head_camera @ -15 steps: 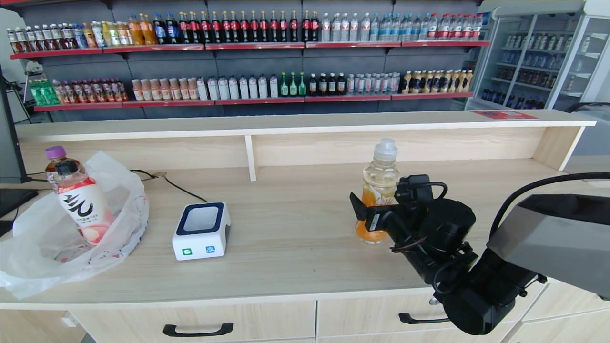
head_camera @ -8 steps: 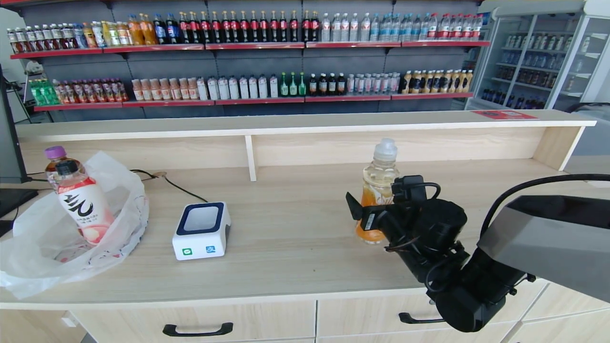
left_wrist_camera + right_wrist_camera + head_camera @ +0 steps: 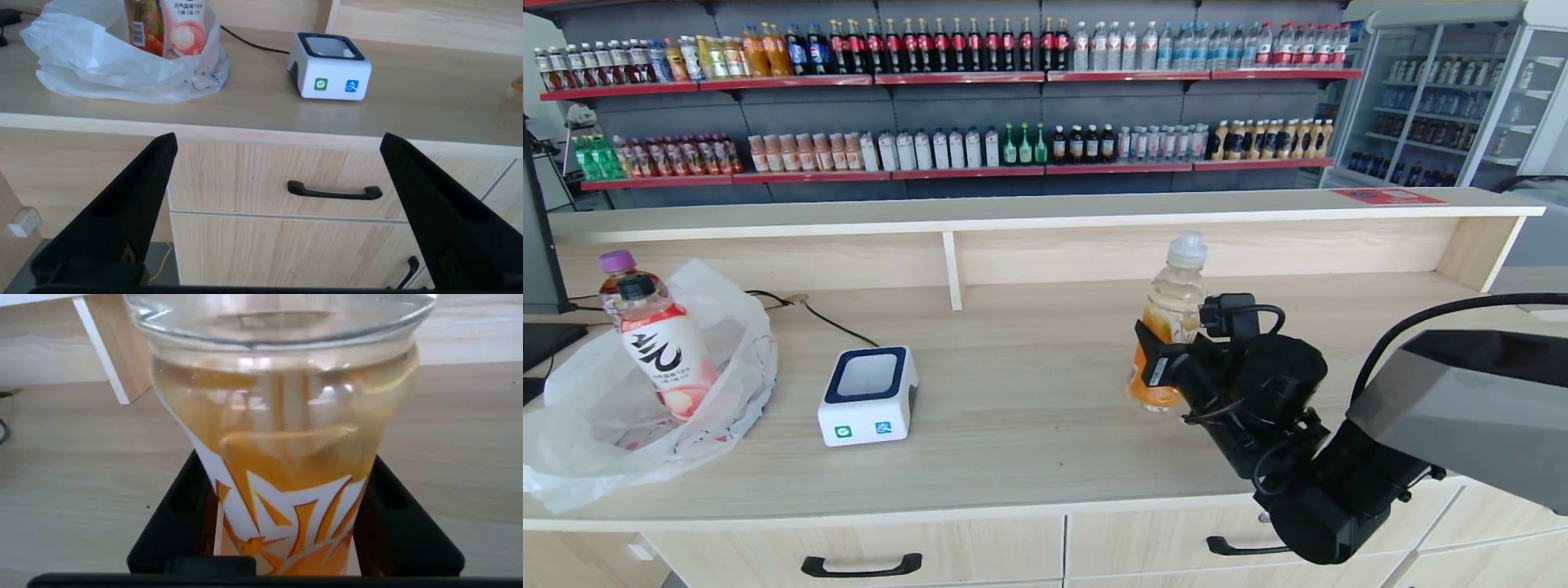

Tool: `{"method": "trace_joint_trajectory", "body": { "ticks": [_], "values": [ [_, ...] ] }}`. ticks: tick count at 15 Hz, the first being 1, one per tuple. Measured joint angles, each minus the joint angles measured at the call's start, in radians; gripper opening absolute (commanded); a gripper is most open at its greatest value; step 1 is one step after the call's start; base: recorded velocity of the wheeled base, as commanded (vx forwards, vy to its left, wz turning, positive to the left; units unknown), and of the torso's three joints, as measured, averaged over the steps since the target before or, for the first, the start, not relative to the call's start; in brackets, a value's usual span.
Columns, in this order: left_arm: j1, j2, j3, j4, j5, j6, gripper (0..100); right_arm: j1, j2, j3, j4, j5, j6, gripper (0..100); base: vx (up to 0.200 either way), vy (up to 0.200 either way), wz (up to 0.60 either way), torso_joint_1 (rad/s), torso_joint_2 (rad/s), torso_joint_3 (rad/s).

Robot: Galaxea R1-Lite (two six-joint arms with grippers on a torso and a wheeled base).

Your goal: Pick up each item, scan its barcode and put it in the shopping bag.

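Right tool: my right tool (image 3: 1168, 359) is clamped on the orange bottle (image 3: 1174, 306). In the right wrist view its two black fingers (image 3: 176, 514) press against either side of the label.
Orange bottle: it sits in the right half of the worktop (image 3: 1029, 408), about midway between the front edge and the raised back ledge. It leans, with the clear cap tipped toward the right end. I cannot tell whether its base touches the wood.
Left tool: my left tool (image 3: 278, 140) has its fingers spread wide apart with nothing between them. It hangs below the front edge of the worktop and faces the drawer fronts.
Shopping bag: the white plastic shopping bag (image 3: 572, 441) lies at the left end of the worktop, slumped open toward the front edge.
In the bag: a bottle with a white-and-pink label (image 3: 666, 355) stands tilted inside. A purple-capped bottle (image 3: 617, 263) is just behind it.
Scanner: the white scanner (image 3: 868, 394) with its dark-framed window sits left of the middle, nearer the front edge, between the bag and the orange bottle and apart from both.
Cable: a black cable (image 3: 825, 320) runs over the worktop behind the scanner toward the back left corner.
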Motion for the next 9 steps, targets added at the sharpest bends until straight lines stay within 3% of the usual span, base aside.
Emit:
{"method": "trace_joint_trajectory", "body": {
  "ticks": [9],
  "values": [
    [0.0, 0.0, 0.0, 0.002, 0.0, 0.003, 100, 0.002, -0.095, 0.041, -0.004, -0.015, 0.014, 0, 0.0, 0.0, 0.0, 0.0, 0.0, 0.0]
  ]
}}
